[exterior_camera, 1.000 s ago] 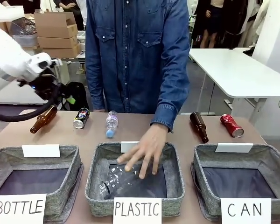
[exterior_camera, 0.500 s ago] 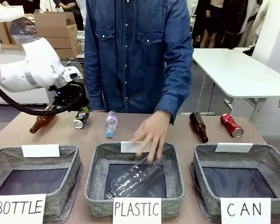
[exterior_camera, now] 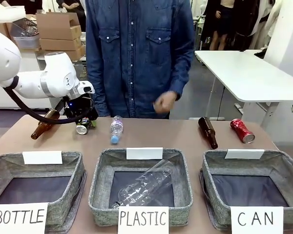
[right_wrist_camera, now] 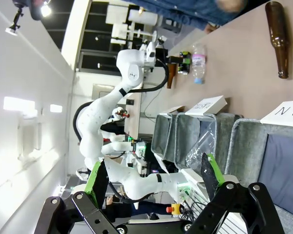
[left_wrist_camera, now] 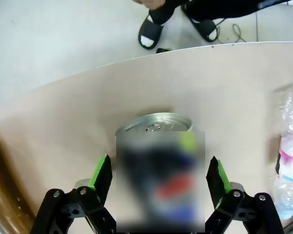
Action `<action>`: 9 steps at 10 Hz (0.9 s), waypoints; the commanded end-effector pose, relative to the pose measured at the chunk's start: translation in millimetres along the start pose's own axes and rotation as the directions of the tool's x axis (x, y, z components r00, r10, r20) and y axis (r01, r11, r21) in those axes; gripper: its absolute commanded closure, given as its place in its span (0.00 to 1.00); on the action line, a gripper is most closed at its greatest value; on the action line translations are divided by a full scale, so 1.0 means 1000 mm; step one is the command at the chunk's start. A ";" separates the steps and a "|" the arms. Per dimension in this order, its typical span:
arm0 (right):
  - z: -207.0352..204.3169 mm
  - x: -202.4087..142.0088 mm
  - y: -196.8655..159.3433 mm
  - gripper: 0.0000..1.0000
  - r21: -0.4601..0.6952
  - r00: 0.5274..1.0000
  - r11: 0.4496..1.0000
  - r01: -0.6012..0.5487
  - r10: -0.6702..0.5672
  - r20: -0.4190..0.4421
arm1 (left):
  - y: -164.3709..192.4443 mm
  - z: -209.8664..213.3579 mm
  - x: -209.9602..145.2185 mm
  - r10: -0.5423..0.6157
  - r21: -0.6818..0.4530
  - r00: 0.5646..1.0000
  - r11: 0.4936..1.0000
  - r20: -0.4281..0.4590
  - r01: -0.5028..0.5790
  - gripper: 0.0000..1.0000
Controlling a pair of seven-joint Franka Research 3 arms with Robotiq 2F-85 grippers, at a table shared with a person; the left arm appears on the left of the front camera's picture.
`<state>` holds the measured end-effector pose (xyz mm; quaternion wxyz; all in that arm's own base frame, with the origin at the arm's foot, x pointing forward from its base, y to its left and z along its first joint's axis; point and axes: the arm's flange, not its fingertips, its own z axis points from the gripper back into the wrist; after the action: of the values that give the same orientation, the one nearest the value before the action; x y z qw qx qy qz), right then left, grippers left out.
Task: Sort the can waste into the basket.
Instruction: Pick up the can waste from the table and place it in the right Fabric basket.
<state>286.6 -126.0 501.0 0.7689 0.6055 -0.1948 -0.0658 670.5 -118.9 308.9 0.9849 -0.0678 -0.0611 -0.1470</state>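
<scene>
Left gripper (left_wrist_camera: 158,166): jaws apart, one on each side of the black can (left_wrist_camera: 155,124) at upper left of the front view, likely set to close on its sides.
Red can (exterior_camera: 242,131): right, just behind the basket (exterior_camera: 283,168) at lower right.
Right gripper (right_wrist_camera: 154,170): jaws apart, empty.

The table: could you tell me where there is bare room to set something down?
Bare table runs between the small plastic bottle and the right brown bottle, behind the PLASTIC basket. The floors of the CAN basket and BOTTLE basket are bare too. Crowded: far left, where the left gripper straddles the black can beside the left brown bottle.
</scene>
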 end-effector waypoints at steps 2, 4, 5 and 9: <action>-0.001 0.004 0.002 0.00 0.022 1.000 0.999 -0.029 0.029 0.012 | -0.001 0.010 0.003 0.027 0.026 1.000 0.999 -0.016 -0.027 0.00; -0.001 0.004 0.002 0.00 0.022 1.000 0.999 -0.029 0.029 0.012 | -0.002 0.010 0.002 0.030 0.049 0.999 0.998 -0.028 -0.029 0.60; -0.001 0.004 0.002 0.00 0.022 1.000 0.999 -0.029 0.029 0.012 | -0.001 0.011 0.001 0.027 0.050 0.999 0.998 -0.022 -0.026 0.60; -0.001 0.004 0.002 0.00 0.022 1.000 0.999 -0.029 0.029 0.012 | 0.002 0.017 -0.005 0.029 0.046 1.000 0.999 -0.008 -0.029 1.00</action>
<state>286.6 -126.1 501.1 0.7688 0.6055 -0.1948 -0.0657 670.9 -115.9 318.4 0.9867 -0.0549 -0.0590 -0.1411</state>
